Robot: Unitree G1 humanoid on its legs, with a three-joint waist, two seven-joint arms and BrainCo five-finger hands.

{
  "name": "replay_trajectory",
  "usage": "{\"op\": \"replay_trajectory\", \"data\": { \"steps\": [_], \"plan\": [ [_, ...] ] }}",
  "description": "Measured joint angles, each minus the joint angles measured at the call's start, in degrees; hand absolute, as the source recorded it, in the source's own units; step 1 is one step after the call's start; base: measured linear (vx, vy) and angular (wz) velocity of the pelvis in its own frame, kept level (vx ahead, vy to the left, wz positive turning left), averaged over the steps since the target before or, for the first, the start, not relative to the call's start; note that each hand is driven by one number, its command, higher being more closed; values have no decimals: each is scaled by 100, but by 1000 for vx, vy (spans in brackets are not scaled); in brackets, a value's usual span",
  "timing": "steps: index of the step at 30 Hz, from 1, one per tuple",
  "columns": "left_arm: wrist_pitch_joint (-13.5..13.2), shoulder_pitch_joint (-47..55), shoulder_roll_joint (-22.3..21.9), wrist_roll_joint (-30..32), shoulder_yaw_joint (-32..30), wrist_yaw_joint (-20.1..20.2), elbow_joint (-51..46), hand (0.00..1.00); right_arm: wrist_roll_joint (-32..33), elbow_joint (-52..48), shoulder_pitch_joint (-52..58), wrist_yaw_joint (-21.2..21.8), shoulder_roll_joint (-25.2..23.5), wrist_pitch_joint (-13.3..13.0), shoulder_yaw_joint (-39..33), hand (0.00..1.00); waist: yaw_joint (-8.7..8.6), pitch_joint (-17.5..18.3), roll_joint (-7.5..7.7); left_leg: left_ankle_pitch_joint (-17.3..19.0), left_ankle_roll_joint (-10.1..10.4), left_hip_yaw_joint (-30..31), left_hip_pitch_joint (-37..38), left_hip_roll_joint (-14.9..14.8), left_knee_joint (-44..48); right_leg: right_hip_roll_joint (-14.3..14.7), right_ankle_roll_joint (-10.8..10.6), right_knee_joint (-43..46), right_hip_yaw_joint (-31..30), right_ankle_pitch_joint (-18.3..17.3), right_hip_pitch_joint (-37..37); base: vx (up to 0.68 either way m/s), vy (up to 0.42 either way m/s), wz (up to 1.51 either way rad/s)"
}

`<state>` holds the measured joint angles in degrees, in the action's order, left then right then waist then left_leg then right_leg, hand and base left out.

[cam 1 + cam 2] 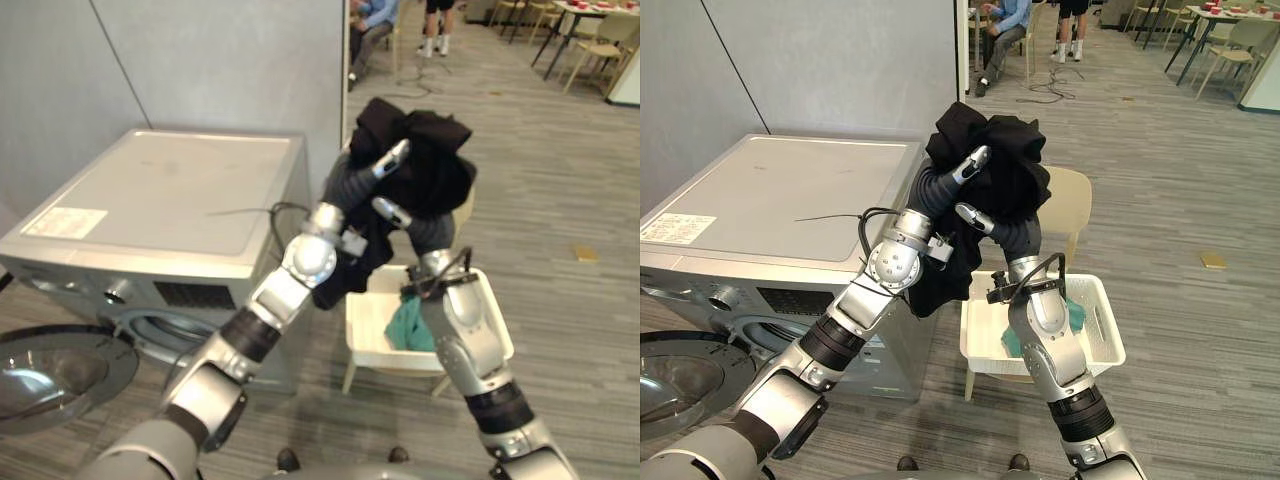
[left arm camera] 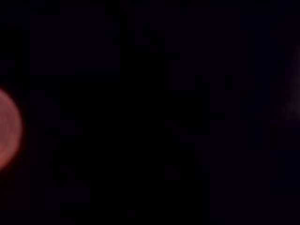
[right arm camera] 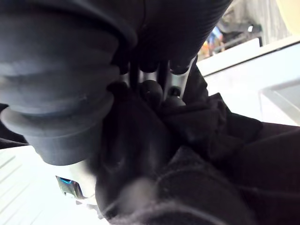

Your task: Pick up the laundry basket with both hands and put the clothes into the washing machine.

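A bunched black garment (image 1: 435,165) is held up in the air above the white laundry basket (image 1: 497,325), to the right of the washing machine (image 1: 170,200). My left hand (image 1: 386,162) grips it from the left with its fingers dug into the cloth. My right hand (image 1: 395,213) is opening below it, and its fingers (image 3: 152,89) still touch the dark fabric. Part of the garment hangs down over my left wrist. The basket rests on a chair seat and holds a teal cloth (image 1: 410,325). The machine's round door (image 1: 55,370) swings open at the lower left.
The chair's beige backrest (image 1: 1072,205) stands behind the basket. A grey wall panel (image 1: 220,60) rises behind the machine. People (image 1: 1005,25) sit and stand far back, and tables with chairs (image 1: 590,35) fill the far right. Open striped floor (image 1: 570,200) lies to the right.
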<state>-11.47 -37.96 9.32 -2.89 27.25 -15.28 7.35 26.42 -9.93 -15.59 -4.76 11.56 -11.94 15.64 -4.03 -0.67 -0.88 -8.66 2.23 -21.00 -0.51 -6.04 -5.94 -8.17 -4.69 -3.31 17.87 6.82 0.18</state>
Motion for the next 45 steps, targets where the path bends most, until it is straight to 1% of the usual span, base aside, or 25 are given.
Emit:
{"op": "replay_trajectory", "data": {
  "steps": [2,4,9,13,14,16,20,23,24,26,28,30,33,36,38,39,41,42,43,44,45],
  "plan": [
    [-6,145,-23,31,-91,0,0,100,0,51,2,6,-10,25,18,0,10,11,17,7,7,-71,68,-9,-1,5,0,6,-84,0,20,13,-17,-18],
    [-7,286,-24,96,-171,-6,-1,100,4,68,11,19,-10,115,19,0,10,13,20,27,30,-129,113,-45,-2,17,0,11,-148,-1,31,4,-25,-14],
    [-7,493,-19,238,-453,-51,0,100,26,68,32,192,-8,118,17,0,15,13,22,32,42,-260,123,-147,-2,130,1,17,-349,-3,-37,-4,-40,-15],
    [-6,544,11,433,-775,-171,1,100,160,68,162,312,13,118,8,0,9,19,23,6,76,-298,157,-204,-2,209,3,16,-427,-4,-36,7,-40,-9],
    [-5,543,53,494,-874,-266,2,100,284,68,245,388,19,118,9,0,7,20,21,4,79,-319,183,-207,-2,218,3,17,-454,-4,-26,14,-20,-11],
    [-3,538,143,585,-1044,-387,8,100,362,70,339,408,39,120,5,0,6,22,18,6,80,-382,238,-212,-2,225,3,18,-524,-4,-8,16,-14,-15],
    [5,257,369,592,-1271,-533,29,100,513,70,560,503,177,123,-20,0,-11,23,16,12,79,-428,263,-207,-2,211,2,21,-582,-5,-2,8,-6,-5],
    [1,-9,437,594,-1411,-631,29,100,513,69,710,508,186,128,-19,0,-13,24,15,15,76,-437,264,-200,-2,203,1,21,-623,-6,-7,0,0,0],
    [1,-145,481,591,-1541,-720,29,100,513,68,786,510,194,130,-24,0,-26,25,13,16,75,-439,264,-195,-2,201,1,21,-642,-6,-8,0,0,0],
    [-2,-192,497,591,-1617,-756,29,100,511,61,851,513,194,129,-48,0,-31,28,10,21,67,-440,263,-194,-2,201,1,21,-648,-6,-9,0,0,0],
    [-5,-203,502,576,-1718,-875,29,100,502,59,985,509,192,130,-150,0,-48,36,-2,28,56,-427,244,-194,-2,199,0,20,-647,-7,-18,4,-5,2],
    [-6,-202,502,537,-1821,-896,29,100,494,40,1149,497,192,130,-349,0,-50,44,-13,28,55,-408,207,-192,-2,196,0,16,-638,-7,-39,12,-10,5],
    [-18,-174,501,296,-2116,-1001,24,100,442,-59,1399,463,179,131,-655,0,-66,66,-45,27,55,-363,192,-187,-2,196,-1,15,-607,-7,-31,20,-13,6],
    [-36,27,499,23,-2521,-1057,-17,100,302,-112,1557,358,77,130,-976,0,-150,131,-122,20,65,-312,170,-186,-2,197,-1,8,-558,-7,-25,31,-17,8],
    [-57,410,494,-211,-2870,-1112,-164,100,208,-188,1741,300,64,129,-1254,0,-146,177,-193,13,76,-298,156,-201,-2,202,-1,-2,-548,-7,-27,39,-24,4],
    [-57,542,494,-274,-2967,-1110,-254,100,198,-233,1791,260,64,129,-1307,0,-148,184,-205,13,76,-289,147,-203,-2,202,-1,-5,-543,-7,-30,37,-23,3],
    [-77,1206,452,-412,-3453,-1108,-829,100,70,-265,1907,190,46,129,-1515,0,-147,190,-226,14,78,-286,128,-217,-1,204,0,-26,-544,-7,-38,41,-23,0],
    [-95,1386,417,-452,-3590,-1110,-1000,100,32,-265,1935,165,28,128,-1582,0,-139,190,-226,14,79,-280,118,-219,-1,206,0,-30,-537,-7,-40,27,-24,4],
    [-170,1740,321,-551,-3872,-1110,-1293,100,-12,-265,1980,96,-18,129,-1739,0,-113,187,-226,17,87,-246,31,-220,3,203,1,-36,-499,-6,-48,6,-16,13],
    [-202,1890,251,-565,-4011,-1110,-1412,100,-33,-265,1998,66,-29,130,-1841,0,-93,187,-227,14,91,-209,-2,-216,3,197,1,-47,-453,-6,-53,13,-27,38],
    [-258,2117,114,-665,-4219,-1112,-1584,100,-173,-266,2008,-61,-49,134,-2113,0,-56,186,-226,-5,117,-39,-135,-199,7,202,1,-68,-302,-6,-67,13,-26,68]
  ]
}}
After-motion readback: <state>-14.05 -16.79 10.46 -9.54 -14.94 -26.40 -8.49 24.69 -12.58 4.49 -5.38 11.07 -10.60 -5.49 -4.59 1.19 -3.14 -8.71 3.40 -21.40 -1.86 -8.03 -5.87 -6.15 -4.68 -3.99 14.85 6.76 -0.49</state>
